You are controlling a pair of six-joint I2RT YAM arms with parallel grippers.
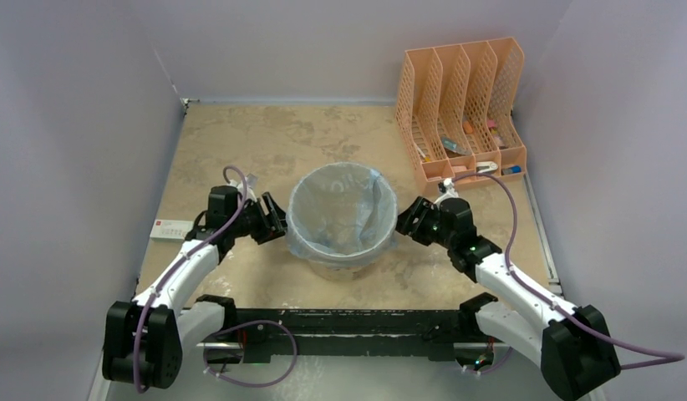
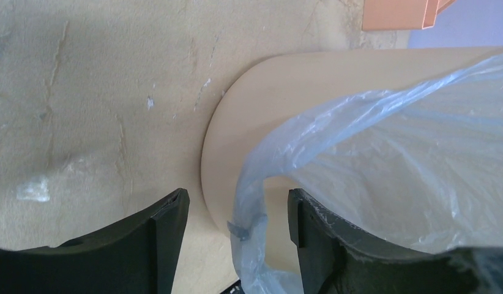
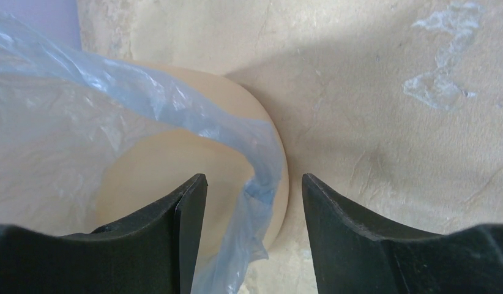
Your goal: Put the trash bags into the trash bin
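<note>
The cream trash bin (image 1: 340,266) stands at the table's middle. The pale-blue trash bag (image 1: 340,209) lines its inside, with its edge draped over the rim on both sides. My left gripper (image 1: 277,221) is open at the bin's left rim; in the left wrist view the bag edge (image 2: 255,202) hangs between its fingers (image 2: 169,220), over the bin's rim (image 2: 224,141). My right gripper (image 1: 404,221) is open at the right rim; in the right wrist view the bag edge (image 3: 258,190) and the bin's rim (image 3: 279,202) lie between its fingers (image 3: 191,202).
An orange mesh file organizer (image 1: 461,104) with small items stands at the back right. A white card (image 1: 170,230) lies at the table's left edge. Grey walls enclose the table on three sides.
</note>
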